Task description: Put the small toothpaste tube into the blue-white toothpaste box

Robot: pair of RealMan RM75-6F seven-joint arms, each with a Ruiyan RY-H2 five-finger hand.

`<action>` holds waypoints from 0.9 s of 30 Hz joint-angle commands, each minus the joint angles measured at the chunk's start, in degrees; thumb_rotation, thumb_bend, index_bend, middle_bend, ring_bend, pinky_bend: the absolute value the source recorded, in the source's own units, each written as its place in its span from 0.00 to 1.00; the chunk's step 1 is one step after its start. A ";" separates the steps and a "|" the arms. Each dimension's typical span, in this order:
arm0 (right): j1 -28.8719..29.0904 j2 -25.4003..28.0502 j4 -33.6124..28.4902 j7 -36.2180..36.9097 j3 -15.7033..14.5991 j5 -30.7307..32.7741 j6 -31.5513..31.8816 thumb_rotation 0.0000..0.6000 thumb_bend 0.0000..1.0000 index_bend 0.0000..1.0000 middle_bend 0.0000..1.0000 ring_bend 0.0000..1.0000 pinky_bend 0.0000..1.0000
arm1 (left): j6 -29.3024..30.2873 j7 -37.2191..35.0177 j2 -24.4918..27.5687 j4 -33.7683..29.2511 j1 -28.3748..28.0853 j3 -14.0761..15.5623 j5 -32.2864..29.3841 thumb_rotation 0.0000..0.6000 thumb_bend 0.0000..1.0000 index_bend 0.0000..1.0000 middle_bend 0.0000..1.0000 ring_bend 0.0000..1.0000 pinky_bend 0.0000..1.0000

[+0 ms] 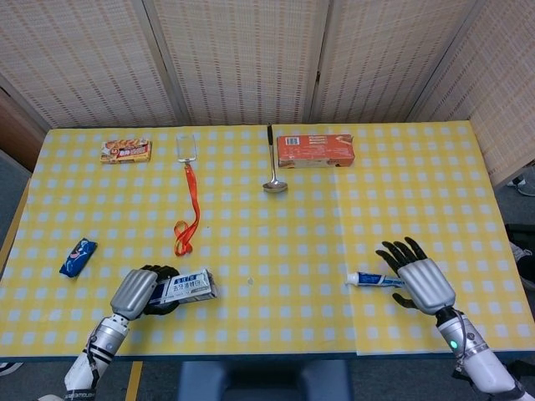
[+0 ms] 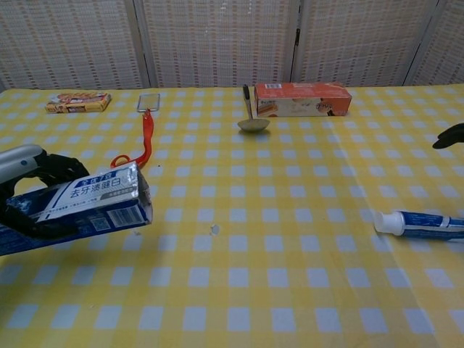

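My left hand grips the blue-white toothpaste box at the front left, lifted a little off the cloth with its open flap end pointing right. The small toothpaste tube lies on the table at the front right, white cap to the left. My right hand hovers over the tube's right end with fingers spread, holding nothing. In the chest view only a dark fingertip of it shows at the right edge.
An orange box and a ladle lie at the back middle. A lanyard with a clear badge, a snack pack and a blue packet lie on the left of the yellow checked table.
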 commanded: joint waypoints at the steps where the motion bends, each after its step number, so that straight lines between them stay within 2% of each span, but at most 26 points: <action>1: 3.57 -3.65 -0.59 -6.29 1.59 6.03 -5.59 1.00 0.26 0.29 0.22 0.17 0.08 | 0.31 0.10 0.27 -0.53 0.15 0.17 0.37 1.00 0.28 0.48 0.57 0.42 0.40; 5: 5.12 -6.29 -0.34 -10.74 1.61 10.35 -7.99 1.00 0.26 0.35 0.27 0.20 0.10 | 0.33 -0.15 0.80 -1.11 0.26 0.20 0.35 1.00 0.28 0.48 0.57 0.42 0.40; 21: 8.12 -12.91 2.09 -23.66 1.38 21.86 -6.57 1.00 0.26 0.39 0.29 0.22 0.13 | 0.55 -2.35 2.42 -1.70 0.49 0.27 1.12 1.00 0.28 0.48 0.57 0.42 0.39; 24: 8.78 -14.04 2.99 -24.86 1.27 23.52 -6.66 1.00 0.26 0.41 0.30 0.24 0.16 | 0.46 -2.62 2.50 -1.56 0.48 0.27 1.14 1.00 0.28 0.48 0.57 0.42 0.39; 27: 9.53 -15.37 3.92 -26.21 1.14 24.56 -6.47 1.00 0.26 0.42 0.31 0.27 0.25 | 0.53 -2.75 2.51 -1.42 0.51 0.15 1.06 1.00 0.28 0.48 0.57 0.42 0.39</action>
